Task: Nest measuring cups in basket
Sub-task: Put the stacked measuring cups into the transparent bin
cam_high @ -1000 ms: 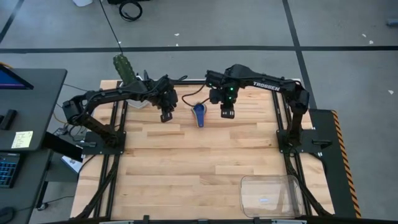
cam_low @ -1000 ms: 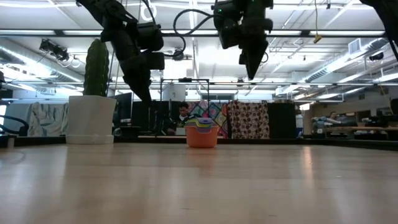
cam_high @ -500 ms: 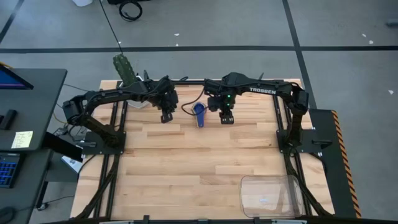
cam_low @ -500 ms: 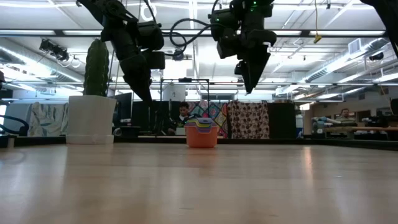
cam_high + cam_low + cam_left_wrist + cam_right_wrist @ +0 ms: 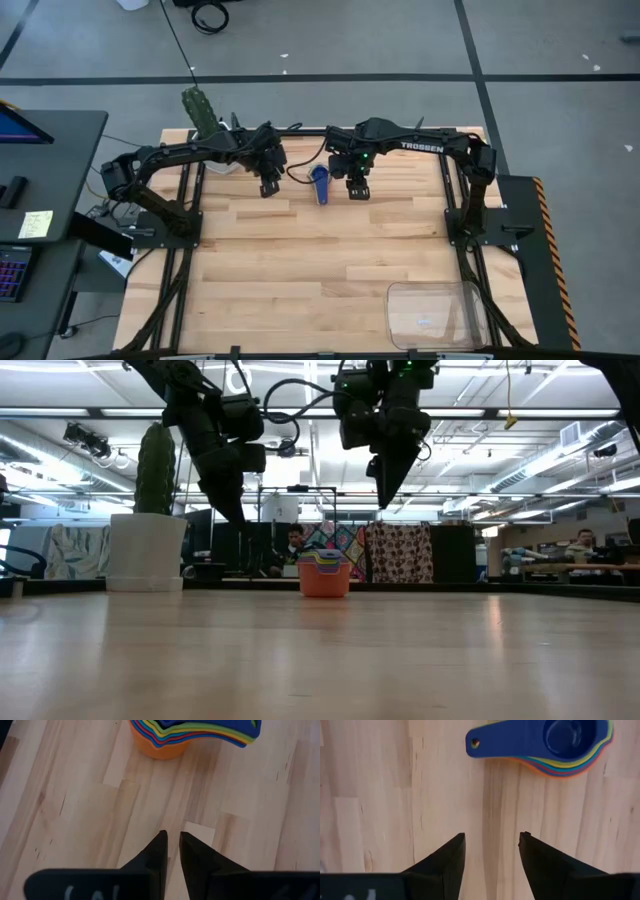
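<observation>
Since earlier, the right gripper (image 5: 358, 190) has been brought closer beside the measuring cups (image 5: 320, 183), fingers spread. On the cups' other side, the left gripper (image 5: 267, 186) is held nearly pressed together.

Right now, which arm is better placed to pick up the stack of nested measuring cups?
Probably the right. The right hand hangs open close beside the measuring cups, and the basket lies on its side of the table. The left hand is nearly shut and sits a little farther off.

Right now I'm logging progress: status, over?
Right gripper open beside stacked measuring cups. Left gripper nearly shut, opposite side. Basket far off, path clear.
</observation>
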You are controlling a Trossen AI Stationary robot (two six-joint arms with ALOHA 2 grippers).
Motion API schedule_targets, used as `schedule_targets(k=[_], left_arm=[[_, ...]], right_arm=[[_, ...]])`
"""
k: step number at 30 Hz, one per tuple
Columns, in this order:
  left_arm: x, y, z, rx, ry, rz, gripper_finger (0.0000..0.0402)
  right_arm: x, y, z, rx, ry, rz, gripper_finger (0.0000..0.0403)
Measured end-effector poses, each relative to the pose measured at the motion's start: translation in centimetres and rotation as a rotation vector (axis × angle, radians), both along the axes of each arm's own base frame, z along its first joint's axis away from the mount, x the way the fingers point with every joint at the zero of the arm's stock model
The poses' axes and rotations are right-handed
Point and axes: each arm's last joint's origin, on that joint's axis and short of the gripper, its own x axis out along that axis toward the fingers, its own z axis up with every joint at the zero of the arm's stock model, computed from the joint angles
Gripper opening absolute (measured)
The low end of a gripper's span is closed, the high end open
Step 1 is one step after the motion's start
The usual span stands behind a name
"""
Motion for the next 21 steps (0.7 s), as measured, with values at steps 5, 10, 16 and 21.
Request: schedule_targets(k=[5, 10, 16, 21], left_arm=[[0.00, 0.00, 0.00, 0.000, 0.000, 0.000, 0.0052], [0.01, 0.01, 0.01, 0.000, -0.001, 0.000, 0.0052], [0.27, 0.15, 0.17, 0.018, -0.033, 0.000, 0.0052], [0.62, 0.35, 0.40, 0.042, -0.075, 0.000, 0.0052]], right_arm=[[0.35, -0.11, 0.08, -0.011, -0.037, 0.000, 0.0190], [0.69, -0.22, 0.17, -0.023, -0.074, -0.001, 0.0189], [0.76, -0.21, 0.20, -0.013, -0.082, -0.009, 0.0189], [0.77, -0.18, 0.21, -0.001, -0.085, -0.012, 0.0190]])
